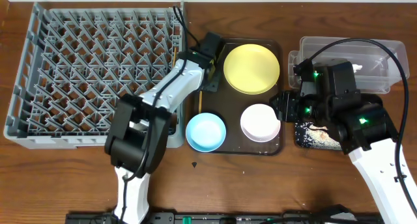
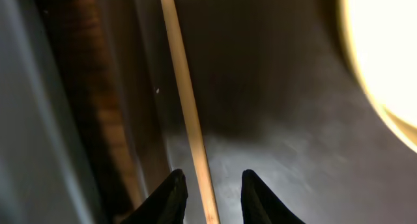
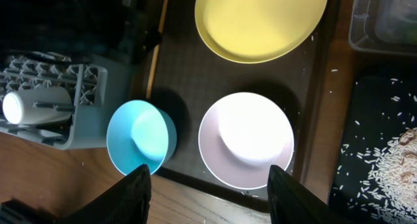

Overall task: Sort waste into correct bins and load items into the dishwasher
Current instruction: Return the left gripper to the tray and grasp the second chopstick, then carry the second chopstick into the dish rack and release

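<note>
A thin wooden chopstick (image 2: 186, 100) lies on the dark brown serving tray (image 1: 232, 105) by its left rim. My left gripper (image 2: 210, 175) straddles it, open a little, with a gap on each side of the stick. The same chopstick (image 3: 158, 45) shows in the right wrist view. On the tray stand the yellow plate (image 1: 251, 68), the light blue bowl (image 1: 206, 131) and the white bowl (image 1: 260, 122). My right gripper (image 3: 210, 175) hangs open and empty above the tray's right edge, near the white bowl (image 3: 246, 139). A white cup (image 3: 32, 107) lies in the grey dishwasher rack (image 1: 98, 74).
The clear tub (image 1: 352, 61) stands at the back right. In front of it the black tray (image 1: 319, 138) holds beige scraps, and my right arm covers part of it. The rack fills the left half of the table.
</note>
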`<state>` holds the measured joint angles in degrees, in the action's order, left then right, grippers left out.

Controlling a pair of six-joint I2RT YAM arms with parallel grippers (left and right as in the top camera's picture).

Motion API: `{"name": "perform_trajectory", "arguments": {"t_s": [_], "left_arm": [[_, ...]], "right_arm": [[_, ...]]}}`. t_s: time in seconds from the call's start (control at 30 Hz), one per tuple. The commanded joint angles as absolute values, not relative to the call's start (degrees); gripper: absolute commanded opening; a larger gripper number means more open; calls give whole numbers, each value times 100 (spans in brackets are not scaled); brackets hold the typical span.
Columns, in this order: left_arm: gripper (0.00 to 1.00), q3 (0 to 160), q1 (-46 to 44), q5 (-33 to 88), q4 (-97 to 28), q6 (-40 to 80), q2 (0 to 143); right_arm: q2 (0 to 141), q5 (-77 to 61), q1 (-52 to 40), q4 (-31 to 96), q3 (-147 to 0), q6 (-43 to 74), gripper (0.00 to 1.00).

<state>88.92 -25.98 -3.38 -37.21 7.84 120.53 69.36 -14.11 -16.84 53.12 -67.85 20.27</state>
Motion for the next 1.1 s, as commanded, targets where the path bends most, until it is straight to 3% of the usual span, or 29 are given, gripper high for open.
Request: {"name": "perform_trajectory", "arguments": {"t_s": [0.0, 0.23, 0.43, 0.6, 0.67, 1.07], "left_arm": [[29, 8862, -2585, -587, -3667, 777, 12315], [29, 8862, -2585, -478, -3656, 943, 12564], [28, 8862, -2585, 563, -3653, 1015, 12564], [19, 8862, -2585, 709, -3658, 1015, 12564], [8, 8864, -2580, 709, -3658, 1015, 12556], [8, 9041, -2534, 449, -4128, 1273, 11021]], "right_arm": [[6976, -1376, -1614, 5315, -6814, 2078, 55], [6976, -1376, -1614, 5315, -6814, 2078, 55], [6976, -1376, -1614, 5325, -6814, 2078, 53], [6976, -1378, -1614, 5347, -6814, 2078, 52], [6976, -1376, -1614, 5349, -6814, 2078, 52], [6976, -1376, -1614, 5360, -6814, 2075, 52]]}}
